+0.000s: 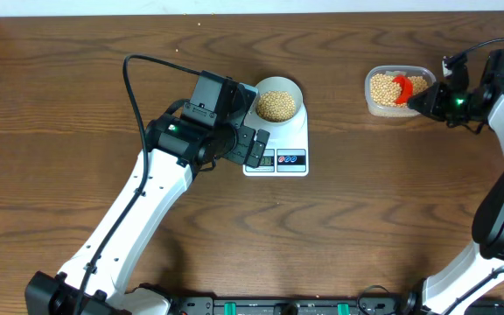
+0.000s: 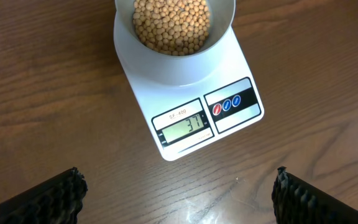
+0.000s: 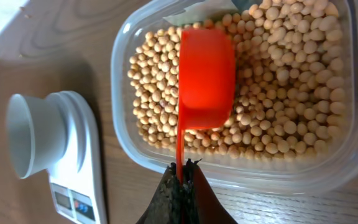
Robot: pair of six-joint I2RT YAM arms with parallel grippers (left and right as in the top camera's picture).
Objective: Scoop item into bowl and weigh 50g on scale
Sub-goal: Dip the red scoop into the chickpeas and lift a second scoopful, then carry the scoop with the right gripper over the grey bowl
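The pale bowl [image 1: 277, 99] stands on the white scale [image 1: 278, 157], partly filled with beige beans [image 1: 276, 105]. In the left wrist view the bowl [image 2: 174, 62] holds beans [image 2: 171, 25] and the scale [image 2: 194, 124] display reads 37. My left gripper [image 1: 254, 150] is open and empty, hovering just left of the scale's front; its fingertips [image 2: 178, 196] frame bare wood. My right gripper [image 1: 423, 101] is shut on the handle of a red scoop [image 3: 205, 78], whose cup lies on its side in the beans [image 3: 278, 93] inside the clear tub [image 3: 166, 168]. The scoop [image 1: 402, 87] also shows from overhead.
The clear plastic tub [image 1: 370, 96] of beans sits at the back right of the wooden table. In the right wrist view the scale [image 3: 73, 180] and bowl [image 3: 33, 137] stand left of the tub. Black cables run over the left arm.
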